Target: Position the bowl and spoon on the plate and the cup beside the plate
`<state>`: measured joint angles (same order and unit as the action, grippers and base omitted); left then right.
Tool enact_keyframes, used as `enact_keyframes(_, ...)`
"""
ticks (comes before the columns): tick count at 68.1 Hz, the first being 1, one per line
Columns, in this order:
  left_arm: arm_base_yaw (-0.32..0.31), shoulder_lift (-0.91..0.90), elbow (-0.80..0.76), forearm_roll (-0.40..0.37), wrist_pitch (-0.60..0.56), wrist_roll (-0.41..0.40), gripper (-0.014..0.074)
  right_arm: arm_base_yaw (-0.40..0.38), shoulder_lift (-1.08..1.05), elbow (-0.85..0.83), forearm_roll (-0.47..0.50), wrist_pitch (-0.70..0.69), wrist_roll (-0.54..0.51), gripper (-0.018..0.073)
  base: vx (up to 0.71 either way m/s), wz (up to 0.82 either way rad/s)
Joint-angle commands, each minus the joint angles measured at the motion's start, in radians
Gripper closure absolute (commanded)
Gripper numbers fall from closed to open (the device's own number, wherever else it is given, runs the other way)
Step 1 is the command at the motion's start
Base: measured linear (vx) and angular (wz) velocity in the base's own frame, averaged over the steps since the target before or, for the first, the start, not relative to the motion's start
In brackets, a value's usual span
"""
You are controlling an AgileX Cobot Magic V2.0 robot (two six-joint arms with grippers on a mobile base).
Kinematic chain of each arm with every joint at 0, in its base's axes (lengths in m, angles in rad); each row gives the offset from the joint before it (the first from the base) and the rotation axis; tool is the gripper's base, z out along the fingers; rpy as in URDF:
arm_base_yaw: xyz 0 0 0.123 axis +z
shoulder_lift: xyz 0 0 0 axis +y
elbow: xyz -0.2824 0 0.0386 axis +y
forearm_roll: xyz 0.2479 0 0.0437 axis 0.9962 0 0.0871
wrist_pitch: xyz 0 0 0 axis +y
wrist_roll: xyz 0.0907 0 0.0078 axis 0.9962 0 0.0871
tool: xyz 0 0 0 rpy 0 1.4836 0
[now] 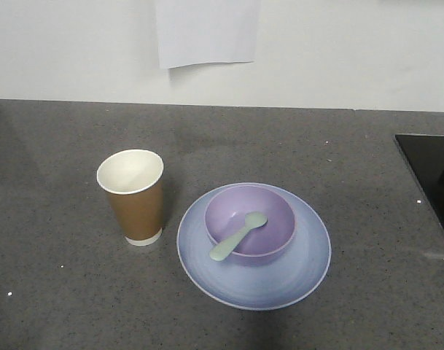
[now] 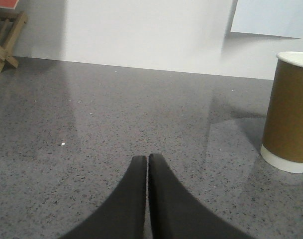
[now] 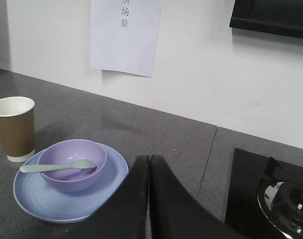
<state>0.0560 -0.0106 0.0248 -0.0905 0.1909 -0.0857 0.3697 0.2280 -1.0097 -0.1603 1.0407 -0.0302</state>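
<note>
Lavender-purple glossy plastic bowl (image 1: 251,222) sits on the round pale blue plate (image 1: 254,286) in the front view, a little toward the plate's far side. The short mint-green plastic spoon (image 1: 238,236) lies in the bowl, head near its centre, handle running near-left over the rim. The brown paper cup (image 1: 133,195) with white inside stands upright just left of the plate on the grey speckled desk (image 1: 61,277), apart from its rim and empty as far as can be seen. No arm shows here.

From the left wrist view, the left gripper (image 2: 147,159) has its dark fingers pressed together on nothing, low over bare desk. The cup stands to its right and a little farther off.

From the right wrist view, the right gripper (image 3: 149,158) is likewise closed and empty. The plate with bowl and spoon lies to its left, the spoon's long axis running left-right there, and the cup stands beyond at far left. A black stove top (image 3: 270,199) sits to the right.

By my reading, the arrangement looks complete; neither gripper needs another grasp.
</note>
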Motion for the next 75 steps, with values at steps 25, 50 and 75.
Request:
enact_keyframes(25,-0.008,-0.018,0.030,-0.011,-0.069,-0.010,0.0603,-0.002,0.027,-0.015,-0.010,-0.071,-0.003,0.0564,0.00,0.00)
enact_keyframes(50,-0.008,-0.018,0.030,-0.011,-0.069,-0.010,0.0603,-0.002,0.039,0.163,-0.124,-0.177,-0.001,0.0564,0.00,0.00)
enact_keyframes(75,-0.008,-0.018,0.030,-0.010,-0.069,-0.010,0.0603,-0.003,0.039,0.619,-0.260,-0.814,0.331,0.0564,0.00,0.00)
